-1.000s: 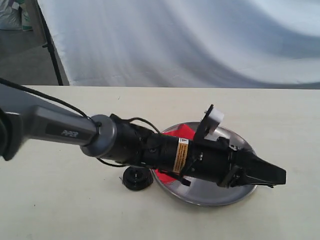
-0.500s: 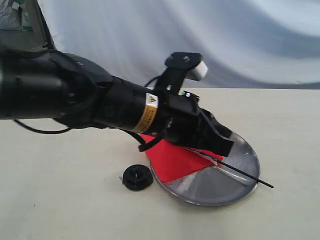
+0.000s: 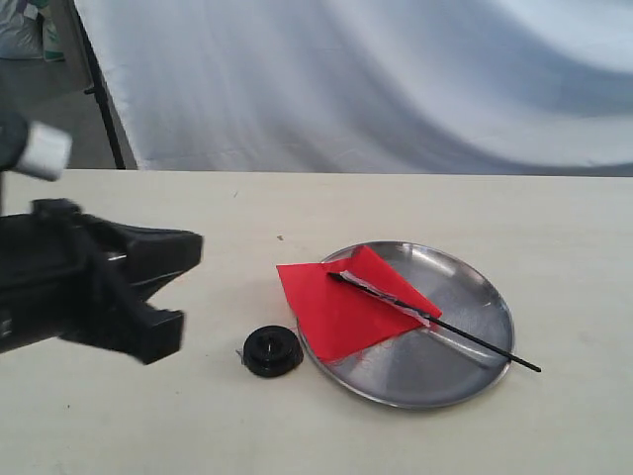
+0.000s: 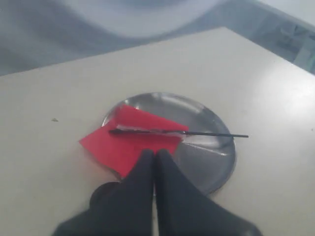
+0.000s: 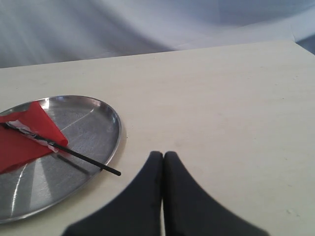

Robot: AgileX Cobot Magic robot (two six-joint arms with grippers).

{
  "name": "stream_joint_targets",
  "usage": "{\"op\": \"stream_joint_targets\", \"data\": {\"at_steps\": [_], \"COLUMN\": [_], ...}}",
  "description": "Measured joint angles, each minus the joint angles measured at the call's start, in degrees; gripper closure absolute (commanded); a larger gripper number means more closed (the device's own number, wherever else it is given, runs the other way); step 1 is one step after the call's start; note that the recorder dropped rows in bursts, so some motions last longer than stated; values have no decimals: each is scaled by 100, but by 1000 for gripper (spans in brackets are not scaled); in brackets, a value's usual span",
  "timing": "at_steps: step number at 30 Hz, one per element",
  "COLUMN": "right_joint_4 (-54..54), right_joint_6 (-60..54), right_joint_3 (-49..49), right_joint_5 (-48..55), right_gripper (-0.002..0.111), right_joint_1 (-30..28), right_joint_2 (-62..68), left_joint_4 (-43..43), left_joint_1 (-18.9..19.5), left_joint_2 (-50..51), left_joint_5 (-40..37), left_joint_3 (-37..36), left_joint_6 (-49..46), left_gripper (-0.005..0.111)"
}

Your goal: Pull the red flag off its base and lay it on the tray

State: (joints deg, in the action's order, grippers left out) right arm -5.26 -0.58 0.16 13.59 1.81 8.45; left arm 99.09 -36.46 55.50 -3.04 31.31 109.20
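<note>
Red flag lies flat on the round steel tray, its cloth spilling over the rim on the side nearer the left tool and its black stick's pointed end poking past the rim towards the right tool. Both tools are pressed closed with nothing between their fingers, each above bare tabletop short of the tray. Between the left tool and the tray, the round black base sits just beside the rim.

Open table right of the tray; the base sits beside its left rim.
</note>
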Motion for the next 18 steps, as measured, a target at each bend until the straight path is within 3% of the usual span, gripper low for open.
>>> {"op": "stream_joint_targets", "data": {"at_steps": [10,18], "right_joint_4": [0,0], "right_joint_6": [0,0], "right_joint_3": [0,0], "right_joint_5": [0,0], "right_gripper": [109,109], "right_joint_1": [0,0], "right_joint_2": [0,0], "left_joint_4": [-64,-78], "left_joint_1": [0,0], "left_joint_2": [-2555,-3657], "left_joint_5": [-73,233], "left_joint_3": [-1606,-2544], "left_joint_6": [611,1089], "left_gripper": [107,107]}}
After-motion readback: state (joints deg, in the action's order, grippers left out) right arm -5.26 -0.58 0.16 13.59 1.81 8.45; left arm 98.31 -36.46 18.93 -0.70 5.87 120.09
